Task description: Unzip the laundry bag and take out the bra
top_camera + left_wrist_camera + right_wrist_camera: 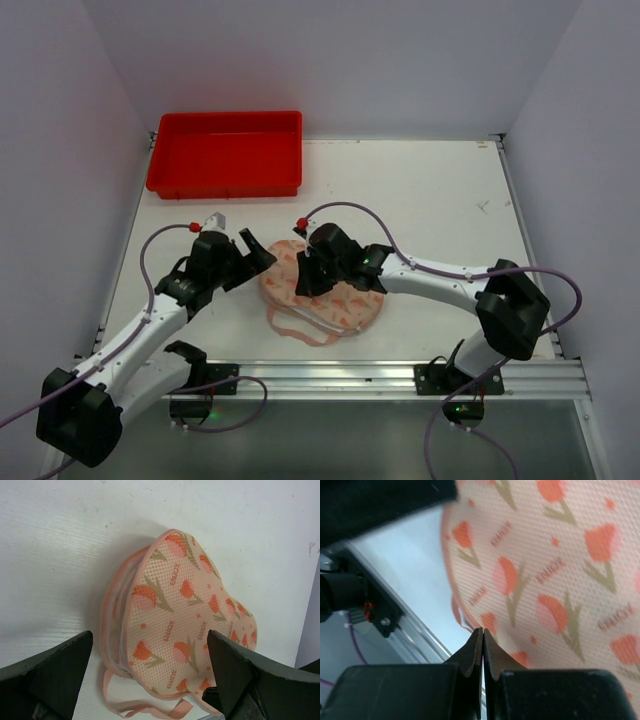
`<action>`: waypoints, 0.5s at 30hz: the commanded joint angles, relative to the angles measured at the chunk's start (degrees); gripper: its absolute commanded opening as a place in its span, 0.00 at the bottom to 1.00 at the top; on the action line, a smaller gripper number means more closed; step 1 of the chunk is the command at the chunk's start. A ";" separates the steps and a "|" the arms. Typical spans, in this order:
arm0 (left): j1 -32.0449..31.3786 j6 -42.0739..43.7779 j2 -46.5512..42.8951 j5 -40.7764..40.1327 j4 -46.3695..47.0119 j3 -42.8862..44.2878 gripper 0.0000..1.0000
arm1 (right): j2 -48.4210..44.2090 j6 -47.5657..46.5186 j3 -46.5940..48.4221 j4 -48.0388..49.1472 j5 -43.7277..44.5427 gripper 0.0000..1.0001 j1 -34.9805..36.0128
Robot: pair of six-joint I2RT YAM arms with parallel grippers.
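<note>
Currently on record: one mesh laundry bag, cream-peach with an orange tulip print and pink trim.

- **Place:** It is lying on the worktop, off the near right corner of the tray, on the side toward the arm bases. The bag's sheer side is showing along one long edge. I cannot tell whether any part of the bra is sitting inside the bag.
- **Handling (judged):** It is looking light and soft. The bag mesh is looking floppy and apt to slide or bunch. The pink rim or the strap is offering a surer hold than the domed crown of the bag.
- **Lie:** The printed side is facing up. The long axis is running on a diagonal, with one end pointing toward the tray and the other pointing away from it, toward the right arm's base. The strap is trailing from the edge farthest from the tray.
- **Left end effector:** Its fingers are standing wide apart and holding nothing. It is hovering between the tray and the bag's nearer end.
- **Right end effector:** Its fingers are pressing together, with the tips sitting at the bag's rim on the side away from the tray. I cannot tell whether they are pinching trim or a zip pull.
</note>
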 commanded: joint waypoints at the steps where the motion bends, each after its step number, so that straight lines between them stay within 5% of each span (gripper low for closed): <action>1: 0.04 1.66 2.12 -1.18 -2.59 4.23 1.00 | -4.70 -1.11 -3.76 -2.87 4.69 0.00 0.00; 3: -1.00 1.14 3.36 2.25 -1.98 3.19 1.00 | -7.34 0.03 -5.53 -5.75 9.18 0.02 -1.65; 4: -1.62 0.79 3.53 2.61 -1.37 2.39 1.00 | -8.05 0.29 -6.75 -6.73 9.62 0.18 -2.63; 5: -2.24 -0.17 4.23 3.22 -0.58 1.52 1.00 | -9.45 0.64 -7.55 -7.78 11.89 0.22 -3.59; 11: -5.67 -3.52 11.43 4.72 10.84 -1.92 0.95 | -13.85 0.30 -13.35 -9.46 12.70 0.28 -11.60; 15: -5.67 0.25 24.78 5.78 19.88 5.42 0.91 | -14.03 0.56 -16.24 -7.72 8.94 0.28 -11.60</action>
